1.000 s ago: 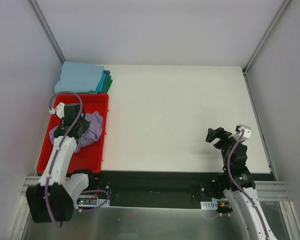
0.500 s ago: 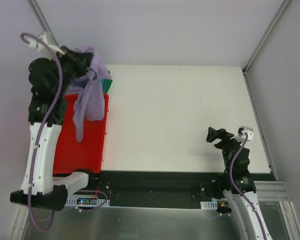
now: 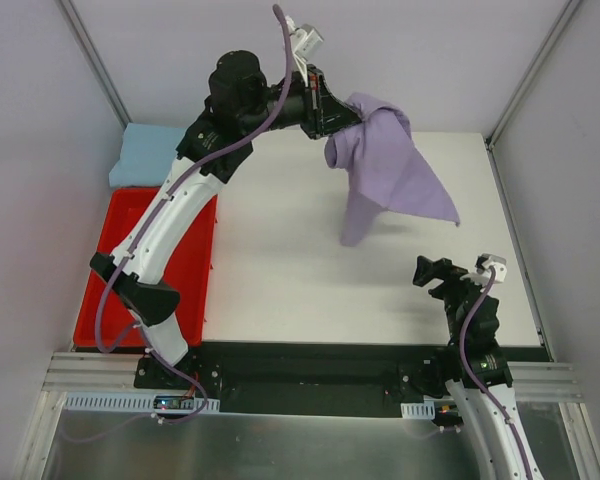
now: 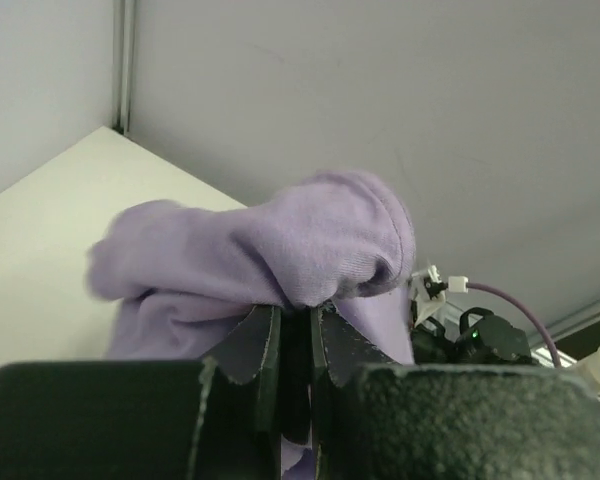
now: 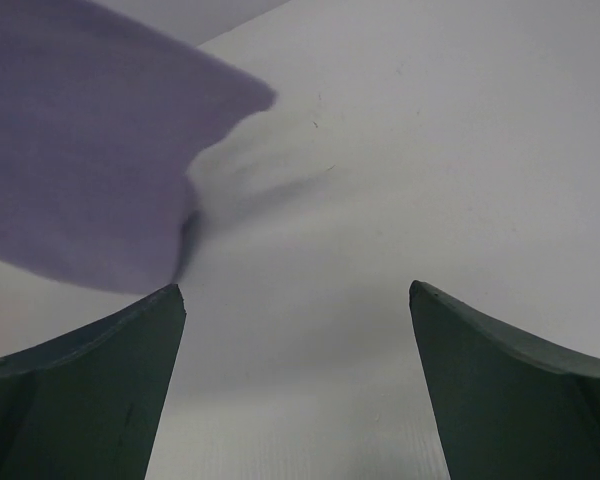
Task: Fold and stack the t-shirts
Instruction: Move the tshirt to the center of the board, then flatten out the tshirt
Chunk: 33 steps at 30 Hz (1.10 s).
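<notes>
At the far left corner of the counter point(image 3: 310, 260) lies a folded light-blue shirt point(image 3: 145, 155), a flat rectangle partly hidden behind the left arm. Just in front of it, along the left edge, sits a red bin point(image 3: 195, 280). The left arm rises over the bin and reaches across toward the far edge.

The left gripper point(image 3: 330, 115) is held high above the far middle of the counter. Its jaws are pressed together on a bunched fold of the purple shirt point(image 3: 385, 175). The left wrist view shows the two jaws of the left gripper point(image 4: 295, 310) nearly meeting, with the purple shirt point(image 4: 270, 240) pinched between them and humped over their tips.

From that pinch the shirt hangs unfolded and spreads to the right, over the far right part of the counter. One point trails toward the right edge and a narrower tail hangs toward the middle. Whether the lowest cloth touches the counter cannot be told.

Near the right end of the near edge, the right gripper point(image 3: 435, 272) is well apart from the shirt. In the right wrist view its jaws are spread wide and hold nothing point(image 5: 295, 288). The purple shirt point(image 5: 70, 140) fills the upper left of that view, with its shadow on the white counter.
</notes>
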Motion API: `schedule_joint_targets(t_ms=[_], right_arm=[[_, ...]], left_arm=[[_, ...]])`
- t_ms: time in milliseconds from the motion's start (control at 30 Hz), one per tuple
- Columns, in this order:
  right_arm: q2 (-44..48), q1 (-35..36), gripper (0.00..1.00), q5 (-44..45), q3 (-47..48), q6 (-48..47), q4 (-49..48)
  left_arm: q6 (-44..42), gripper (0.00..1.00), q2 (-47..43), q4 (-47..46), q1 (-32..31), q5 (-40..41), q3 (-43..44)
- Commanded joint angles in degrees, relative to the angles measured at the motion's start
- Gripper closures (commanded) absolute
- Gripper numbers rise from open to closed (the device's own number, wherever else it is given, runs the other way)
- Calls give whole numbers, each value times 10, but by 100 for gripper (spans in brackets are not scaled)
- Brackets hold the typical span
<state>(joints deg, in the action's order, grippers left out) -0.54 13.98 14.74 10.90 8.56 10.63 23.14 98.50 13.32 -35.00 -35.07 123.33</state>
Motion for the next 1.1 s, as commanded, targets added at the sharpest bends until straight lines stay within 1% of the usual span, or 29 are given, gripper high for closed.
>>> schedule_joint_targets(t_ms=[0,67,100,133,167,200,267,300,367,400,467,567,667,700,833,900,967,1000,1067], right_arm=[[15,1,4,21,20,4,23],[26,1,4,24,30,6,46],[31,1,4,30,35,8,59],[36,1,4,40,40,14,71],[40,1,4,50,44,17,84],[44,0,4,60,48,22,96],[51,1,4,78,52,29,111],[54,1,4,91,52,31,113],[52,0,4,102,47,34,112],[48,1,4,104,46,34,110],[35,0,4,107,47,33,107],[13,1,4,117,52,32,106],[5,0,4,125,52,33,105],[-16,1,4,130,52,37,102],[-26,1,4,163,48,52,109],[-28,1,4,179,48,61,119],[-30,1,4,192,47,67,124],[-32,0,4,204,46,73,130],[-35,0,4,232,48,93,148]], left_arm=[[-65,100,-38,-26,0,71,-21],[-96,100,-62,-26,5,209,-110],[-91,100,-67,-25,16,247,-154],[-77,99,-69,-25,36,246,-191],[-58,90,-69,-25,57,240,-232],[-30,76,-67,-23,83,230,-284],[5,54,-60,-18,134,227,-345],[26,32,-59,-15,151,244,-367],[32,7,-60,-8,166,278,-399],[31,1,-62,-3,167,292,-406],[19,1,-67,-1,167,287,-418],[7,1,-79,-1,162,237,-440],[-37,1,-80,0,128,194,-456],[-53,1,-77,-1,97,181,-460],[-92,1,-48,-1,-6,170,-453],[-49,1,-24,0,-52,196,-443],[-47,1,4,0,-92,191,-428],[-41,1,15,1,-112,219,-426],[-29,1,38,0,-144,246,-417]])
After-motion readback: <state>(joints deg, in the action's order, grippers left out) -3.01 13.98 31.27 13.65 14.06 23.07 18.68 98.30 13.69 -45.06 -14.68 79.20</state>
